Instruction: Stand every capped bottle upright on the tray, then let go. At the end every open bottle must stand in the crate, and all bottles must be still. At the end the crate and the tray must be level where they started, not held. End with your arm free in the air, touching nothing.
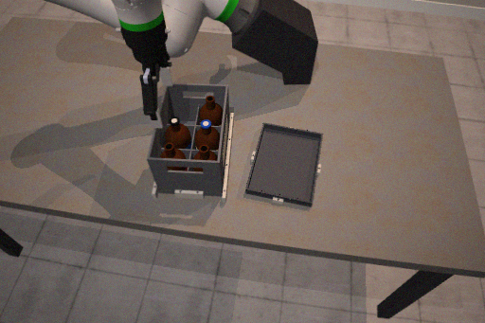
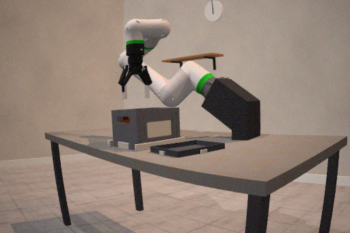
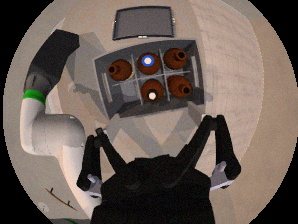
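A grey crate (image 1: 191,141) with compartments stands on the table and holds several brown bottles upright. One bottle has a white cap (image 1: 174,121). One has a blue cap (image 1: 206,124). The bottle at the back right (image 1: 209,110) and the two front ones (image 1: 170,152) (image 1: 204,152) are open. The back left compartment is empty. A dark, empty tray (image 1: 284,165) lies to the crate's right. My gripper (image 2: 135,93) is open and empty, pointing down, well above the crate's left rear side. In the wrist view the crate (image 3: 149,78) and tray (image 3: 143,23) lie beyond the open fingers.
The robot's dark base block (image 1: 279,35) stands behind the tray. A pale strip (image 1: 227,158) runs along the crate's right side, with small white blocks at its front. A wall shelf (image 2: 193,57) hangs behind the arm. The table's front edge is near the crate.
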